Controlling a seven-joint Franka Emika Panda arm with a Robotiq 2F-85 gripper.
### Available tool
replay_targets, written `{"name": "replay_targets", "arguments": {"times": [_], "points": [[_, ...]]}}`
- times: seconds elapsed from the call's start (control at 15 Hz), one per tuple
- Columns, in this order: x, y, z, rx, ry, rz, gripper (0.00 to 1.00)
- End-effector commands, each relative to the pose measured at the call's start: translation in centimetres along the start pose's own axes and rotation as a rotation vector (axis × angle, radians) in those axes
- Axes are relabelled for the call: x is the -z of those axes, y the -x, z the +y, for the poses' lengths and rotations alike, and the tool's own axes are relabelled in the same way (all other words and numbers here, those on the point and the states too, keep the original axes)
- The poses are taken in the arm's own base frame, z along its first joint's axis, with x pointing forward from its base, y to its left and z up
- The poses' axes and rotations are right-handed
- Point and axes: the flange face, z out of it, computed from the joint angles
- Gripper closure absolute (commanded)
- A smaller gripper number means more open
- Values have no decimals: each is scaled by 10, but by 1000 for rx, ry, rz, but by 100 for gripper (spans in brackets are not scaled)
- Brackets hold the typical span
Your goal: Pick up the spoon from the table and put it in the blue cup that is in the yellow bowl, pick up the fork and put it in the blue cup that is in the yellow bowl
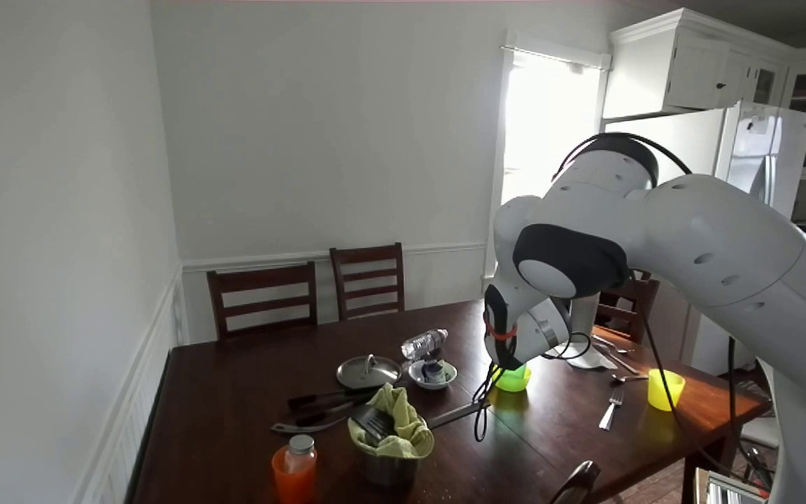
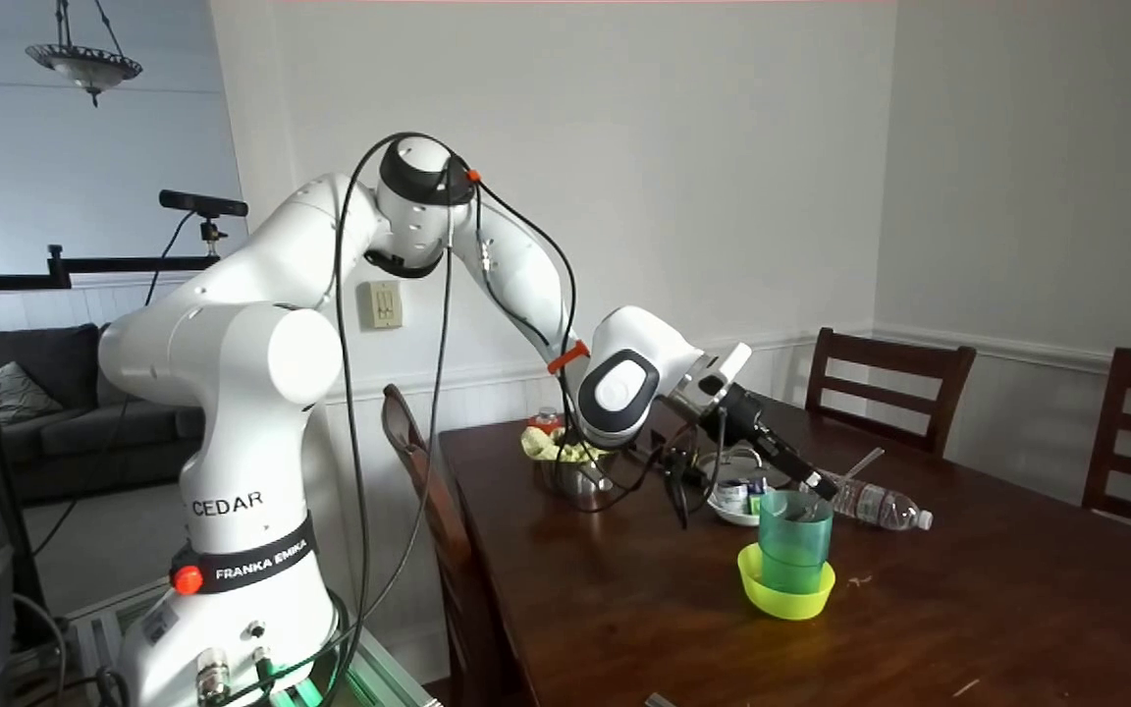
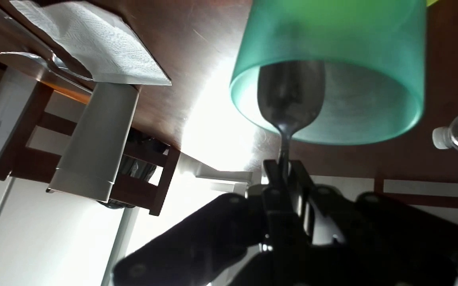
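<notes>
Claw (image 2: 822, 483) inclined at the rim of the blue cup (image 2: 794, 538).
The cup is seated in the yellow bowl (image 2: 789, 607), upon the surface (image 2: 978, 599).

Three coloured cups are counted: the blue cup (image 2: 794, 550), a yellow cup (image 1: 665, 389) and an orange cup (image 1: 295, 481). Two bowls are seen: the yellow bowl (image 2: 787, 606) and a white bowl (image 1: 431, 385). Of steel pot (image 1: 387, 470), lid (image 1: 366, 376), bottle (image 2: 880, 505), jar (image 1: 300, 456), spatula (image 1: 375, 423), cloth (image 1: 397, 404), paper sheet (image 3: 105, 41) and pale cylinder (image 3: 96, 139), one each is found. One spoon (image 3: 290, 105) is shown in the wrist view; at least one fork (image 1: 611, 408) is made out, but the other utensils (image 1: 322, 398) cannot be counted. At least three chairs (image 1: 263, 278) are seen in both exterior views.
</notes>
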Motion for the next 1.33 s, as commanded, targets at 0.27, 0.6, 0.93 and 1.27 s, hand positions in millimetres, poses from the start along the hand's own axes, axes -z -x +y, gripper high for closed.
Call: {"name": "replay_targets", "arguments": {"times": [0.27, 0.6, 0.93, 1.27], "points": [[1, 10, -9, 31, 15, 40, 44], [12, -2, -3, 17, 3, 26, 9], [21, -28, 28, -1, -2, -96, 0], [16, -42, 83, -18, 71, -340, 0]]}}
